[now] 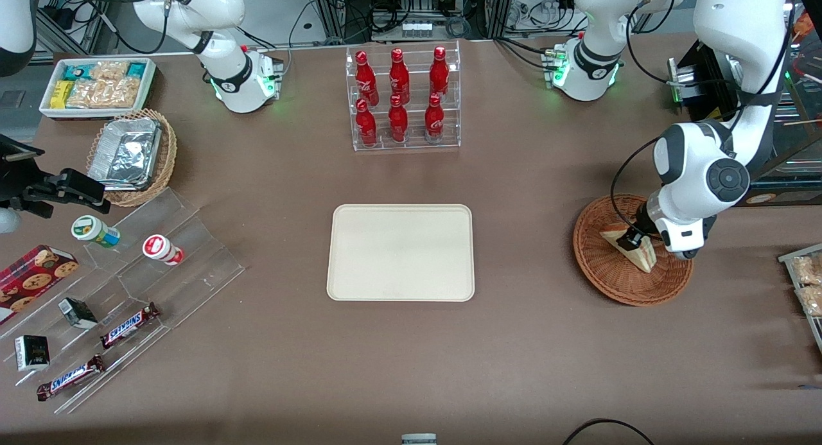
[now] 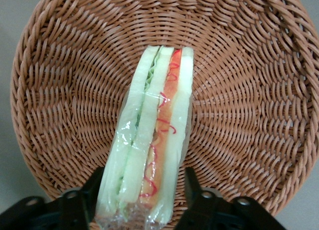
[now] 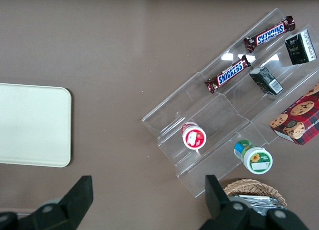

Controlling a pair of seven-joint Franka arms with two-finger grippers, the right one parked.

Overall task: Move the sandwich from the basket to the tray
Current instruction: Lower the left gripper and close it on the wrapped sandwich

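The sandwich [image 1: 644,257] lies in the reddish-brown wicker basket [image 1: 607,281] toward the working arm's end of the table. It is a clear-wrapped wedge with pale bread and red and green filling on its edge [image 2: 154,125]. My left gripper [image 1: 631,241] is down in the basket [image 2: 249,115]. In the left wrist view the gripper [image 2: 143,202] has its black fingers [image 2: 193,190] open on either side of the sandwich's wide end. The sandwich still rests on the weave. The cream-beige tray [image 1: 401,252] lies bare at the table's middle.
A clear rack of red bottles [image 1: 403,98] stands farther from the front camera than the tray. Toward the parked arm's end are a tan basket with a foil container [image 1: 128,153], a white snack bin [image 1: 96,85] and a clear stepped stand [image 1: 128,304] with small snacks.
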